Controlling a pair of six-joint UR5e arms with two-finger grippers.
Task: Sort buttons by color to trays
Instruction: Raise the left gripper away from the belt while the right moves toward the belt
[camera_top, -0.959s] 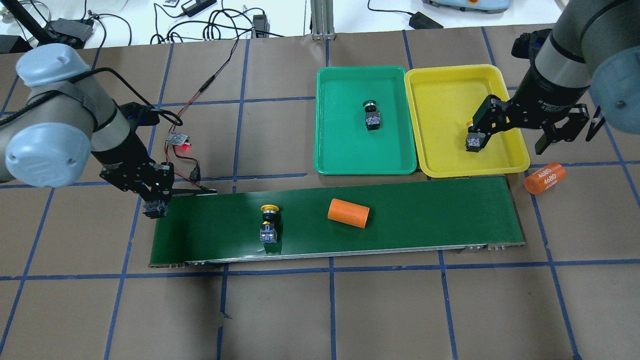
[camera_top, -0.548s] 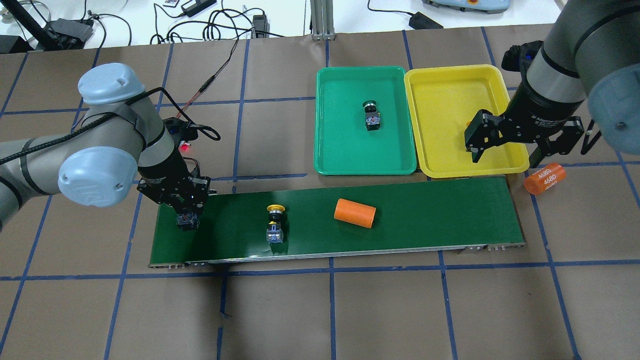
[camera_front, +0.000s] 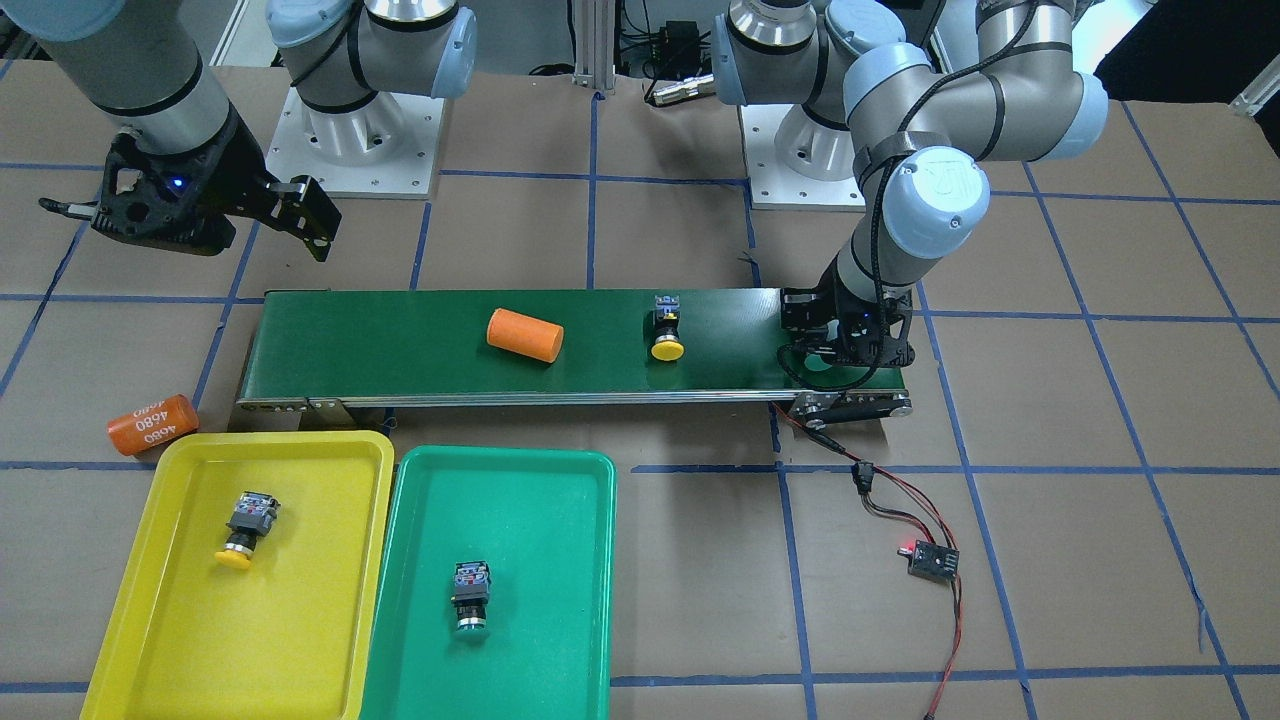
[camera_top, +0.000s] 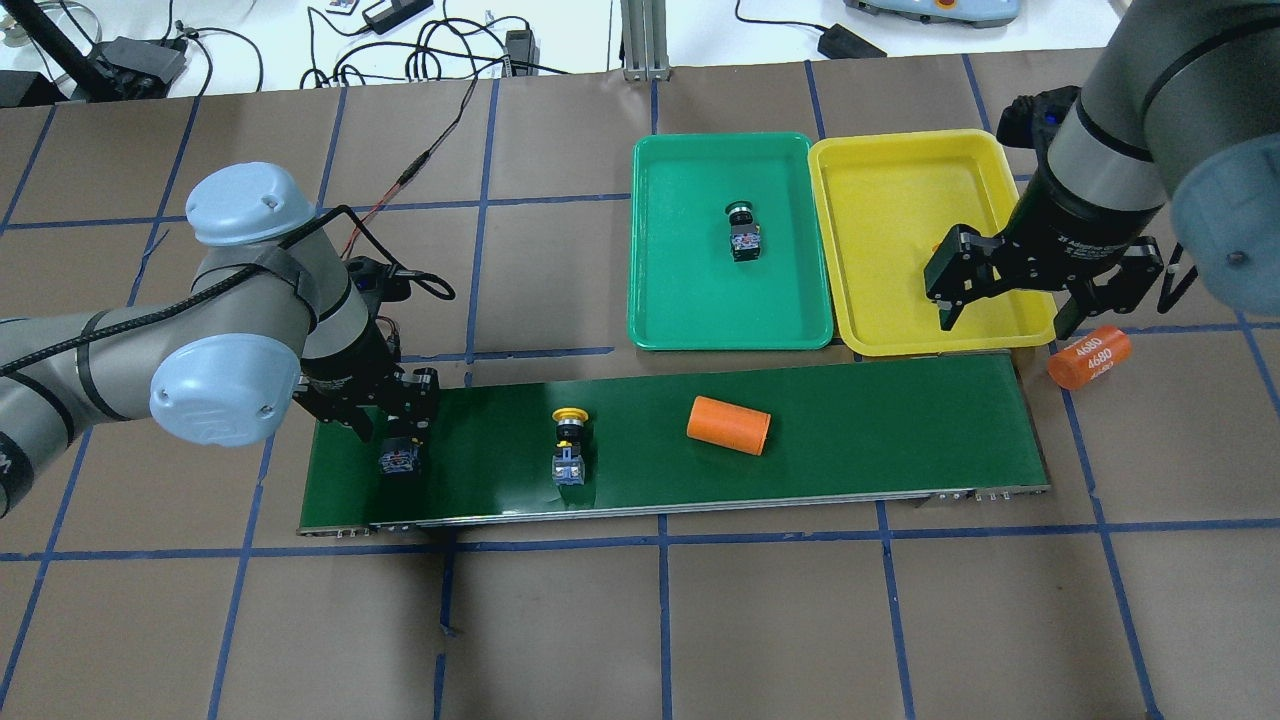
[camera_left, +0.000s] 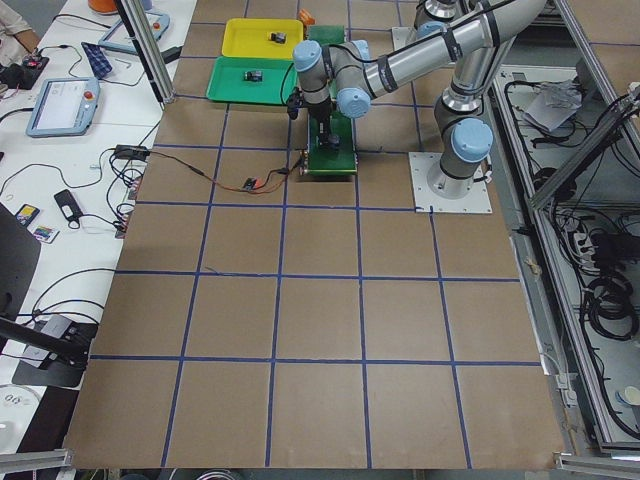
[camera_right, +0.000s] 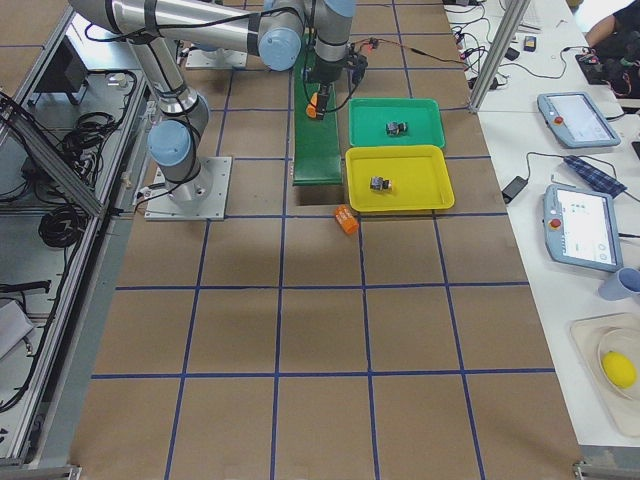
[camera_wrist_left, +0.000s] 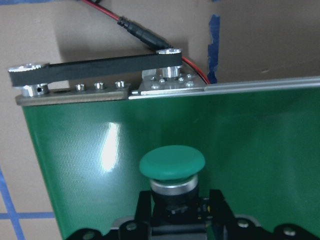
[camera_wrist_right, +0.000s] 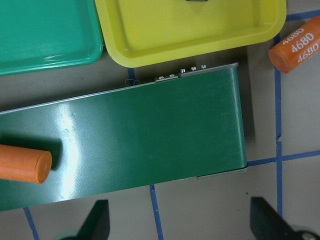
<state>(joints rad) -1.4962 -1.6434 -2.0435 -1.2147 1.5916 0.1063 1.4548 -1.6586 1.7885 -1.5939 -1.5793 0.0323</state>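
Note:
My left gripper (camera_top: 400, 455) is letting go of a green-capped button (camera_wrist_left: 172, 163) low over the left end of the conveyor belt (camera_top: 880, 420). A yellow button (camera_top: 568, 445) lies on the belt to its right. A green button (camera_top: 743, 230) lies in the green tray (camera_top: 680, 300). A yellow button (camera_front: 245, 525) lies in the yellow tray (camera_top: 880, 200); the right arm mostly hides it in the overhead view. My right gripper (camera_top: 1005, 320) is open and empty above the yellow tray's near edge.
A plain orange cylinder (camera_top: 728, 425) lies on the belt right of the yellow button. An orange cylinder marked 4680 (camera_top: 1090, 357) lies on the table by the belt's right end. A red-black cable with a small circuit board (camera_front: 932, 560) runs off the belt's left end.
My left gripper carried the green button rightward onto the belt's left end. My right gripper moved toward the belt. The belt's objects drifted right.

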